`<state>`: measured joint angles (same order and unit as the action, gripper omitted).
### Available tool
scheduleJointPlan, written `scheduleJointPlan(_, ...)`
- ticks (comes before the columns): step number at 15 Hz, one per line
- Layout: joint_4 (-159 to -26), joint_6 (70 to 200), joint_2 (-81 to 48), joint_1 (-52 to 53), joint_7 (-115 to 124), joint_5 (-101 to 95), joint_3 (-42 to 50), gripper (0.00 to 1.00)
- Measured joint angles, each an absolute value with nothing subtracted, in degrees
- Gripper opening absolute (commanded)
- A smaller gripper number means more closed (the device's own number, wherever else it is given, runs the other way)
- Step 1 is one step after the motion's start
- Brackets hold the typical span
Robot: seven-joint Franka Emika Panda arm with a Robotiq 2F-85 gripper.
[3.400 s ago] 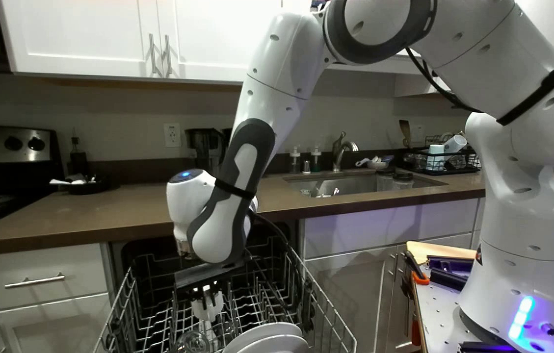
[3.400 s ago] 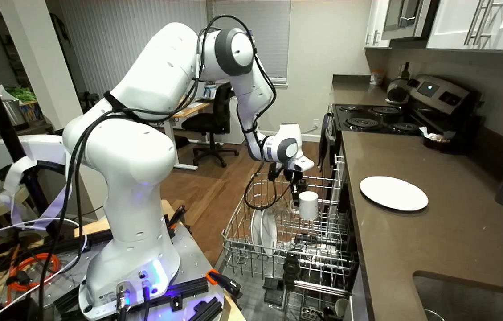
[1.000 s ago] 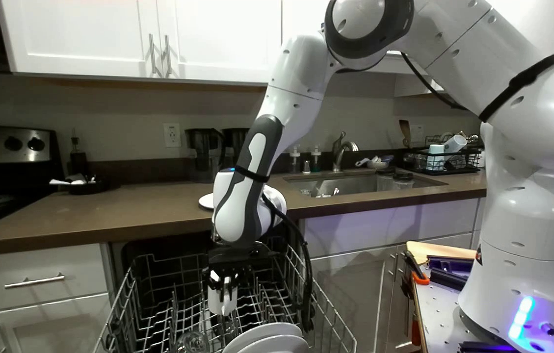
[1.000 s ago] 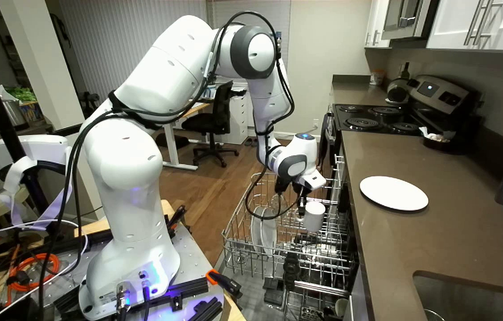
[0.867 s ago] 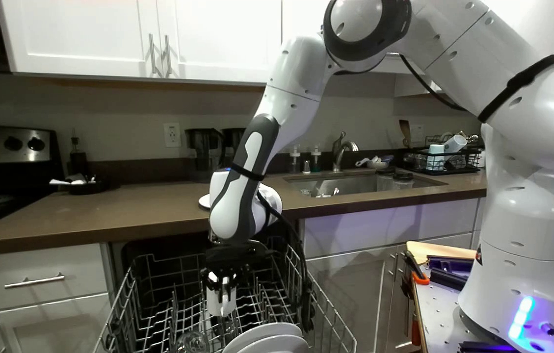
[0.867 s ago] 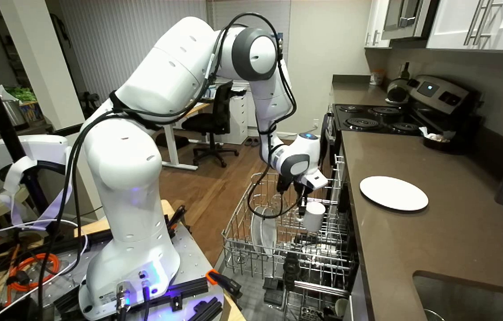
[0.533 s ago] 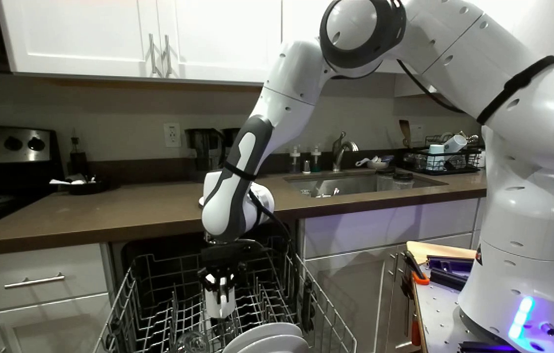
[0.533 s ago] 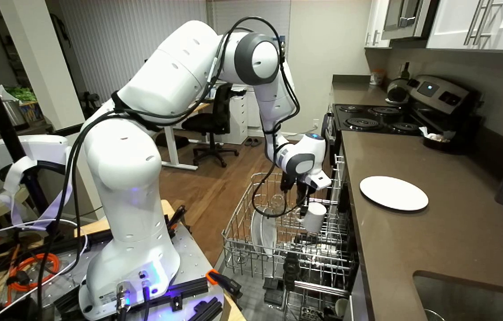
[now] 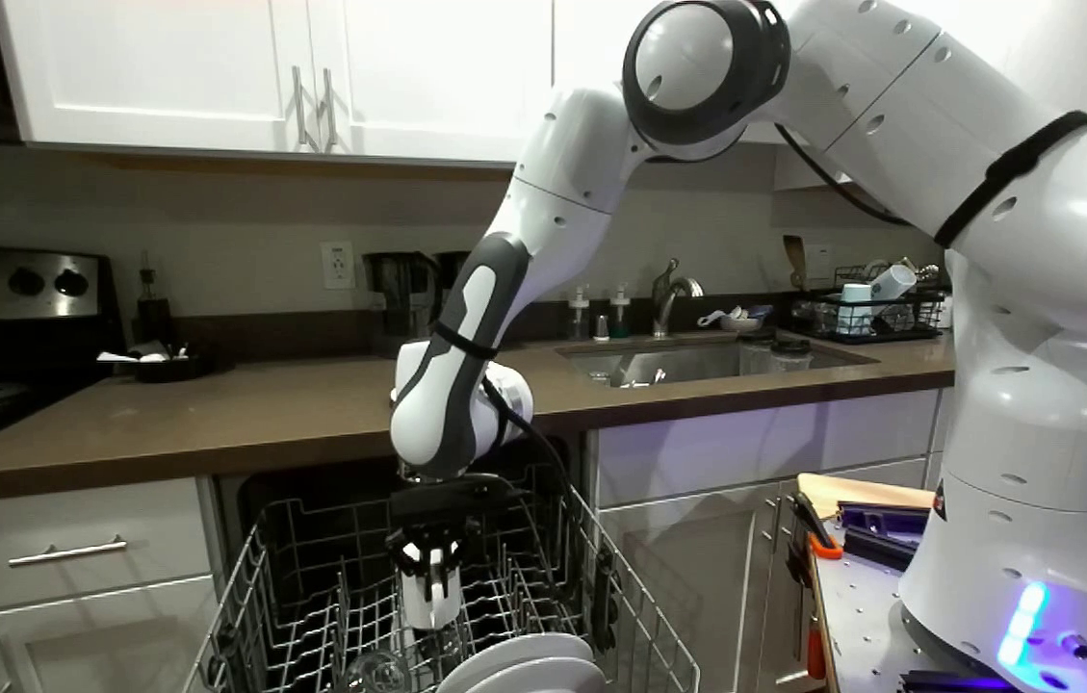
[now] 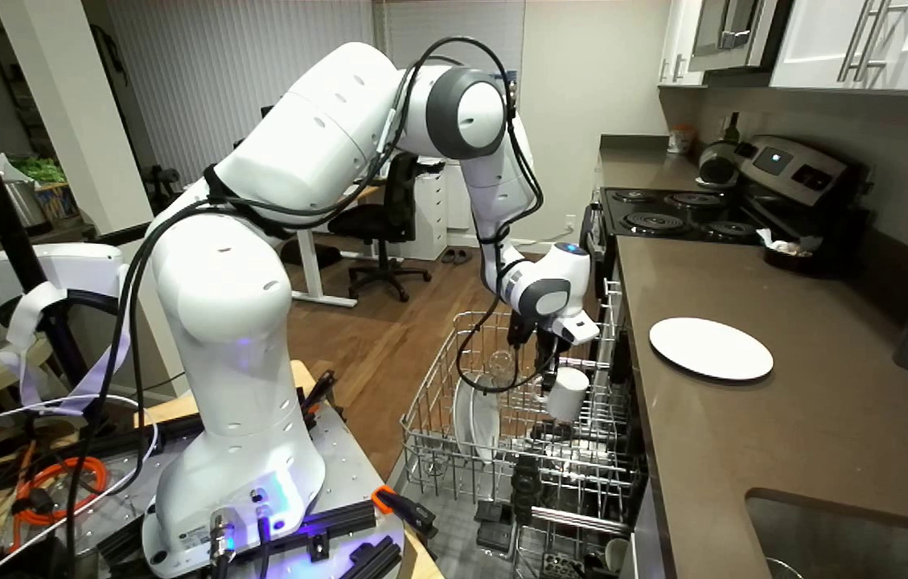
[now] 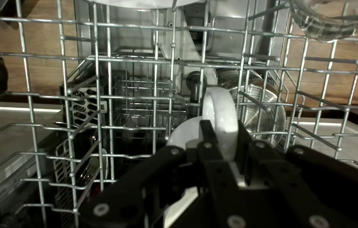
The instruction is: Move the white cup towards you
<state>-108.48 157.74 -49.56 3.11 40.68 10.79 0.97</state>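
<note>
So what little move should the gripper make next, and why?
Probably ease the white cup gently straight down: the gripper is closed on its handle, and the cup is tilted over the dishwasher rack; whether they touch isn't clear.

Glossy white rounded arm (image 10: 321,129), dark grey joint rings (image 10: 442,112), thin black cables (image 10: 285,212), black strap (image 9: 1012,169), glowing pale-blue light strip (image 9: 1022,624); black jointed gripper (image 11: 225,131), round silvery screw heads (image 11: 101,209).

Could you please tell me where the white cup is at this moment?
In an exterior view, the white cup hangs over the dishwasher rack, right of the upright plates; the wrist view shows its handle clamped in the pincer.
</note>
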Motion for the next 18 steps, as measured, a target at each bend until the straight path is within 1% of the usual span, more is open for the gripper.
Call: scheduleJointPlan(18, -102.4, 157.2, -55.7, 2.7, 38.6, 11.2, 0.8, 0.09)
